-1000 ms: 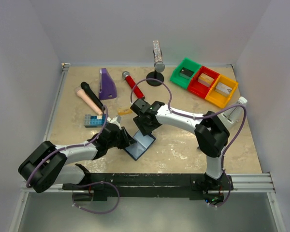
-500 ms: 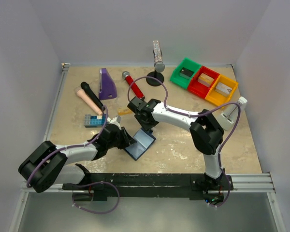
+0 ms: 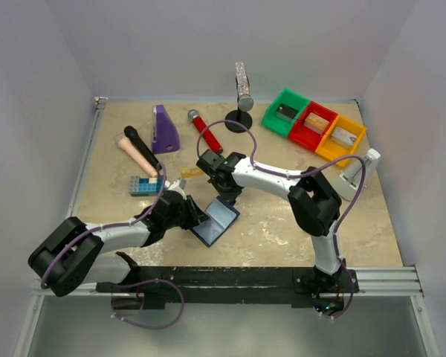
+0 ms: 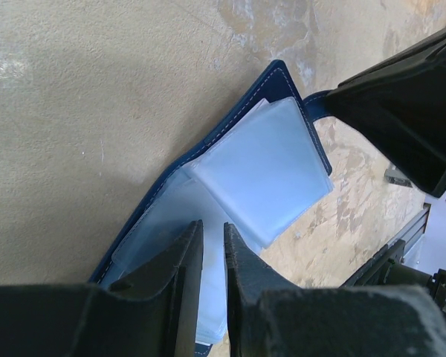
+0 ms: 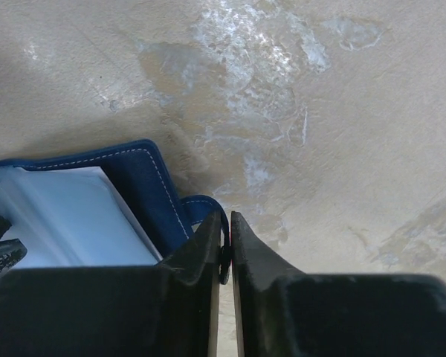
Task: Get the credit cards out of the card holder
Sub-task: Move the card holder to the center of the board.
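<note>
Right wrist: my right gripper is closing from wide to a narrow pinch on the card holder by its snap tab, my left gripper narrowly clamping the opposite side, bracing it open for card removal.

I had the top camera fixed above and behind the arm bases. It looked down and forward over the whole table from well off, so both arms fitted in the picture. The left wrist camera looked along the left gripper and sat very close to the tabletop, with the card holder filling the middle of its picture. The right wrist camera looked down past the right gripper from just as near (I saw little there beyond mottled tabletop and one corner of the holder). All three views shared the card holder. The left wrist view also caught the right gripper at its upper right.
</note>
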You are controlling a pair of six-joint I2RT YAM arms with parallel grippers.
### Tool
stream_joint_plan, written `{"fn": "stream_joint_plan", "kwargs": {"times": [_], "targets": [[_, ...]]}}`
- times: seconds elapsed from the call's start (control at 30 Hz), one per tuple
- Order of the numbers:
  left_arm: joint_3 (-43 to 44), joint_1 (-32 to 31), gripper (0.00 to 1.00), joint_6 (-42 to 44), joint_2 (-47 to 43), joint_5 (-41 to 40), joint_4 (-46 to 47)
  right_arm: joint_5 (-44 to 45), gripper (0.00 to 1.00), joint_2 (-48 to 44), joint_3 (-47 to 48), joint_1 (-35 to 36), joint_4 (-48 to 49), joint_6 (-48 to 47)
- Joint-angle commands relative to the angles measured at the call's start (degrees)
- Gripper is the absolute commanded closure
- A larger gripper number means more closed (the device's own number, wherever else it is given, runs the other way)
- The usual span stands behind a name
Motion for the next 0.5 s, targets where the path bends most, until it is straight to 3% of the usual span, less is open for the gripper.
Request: {"fn": "stream_joint_plan", "kwargs": {"times": [0.0, 0.27, 0.47], "targets": [[-1.0, 0.0, 0.77, 1.4, -0.5, -2.6, -3.1, -2.6, 0.98, -1.1, 0.4, -1.0, 0.2, 0.5], [1.9, 0.2, 0.71, 4.9, -5.4, -4.0, -9.1, -6.8, 1.0, -14.1, -10.4, -2.4, 1.5, 6.6], [5.6, 0.6, 0.5, 8.4, -9.7, -5.3, -15.0, -13.0, 1.0, -24.5, -22.4, -2.3, 5.9, 15.3]]}}
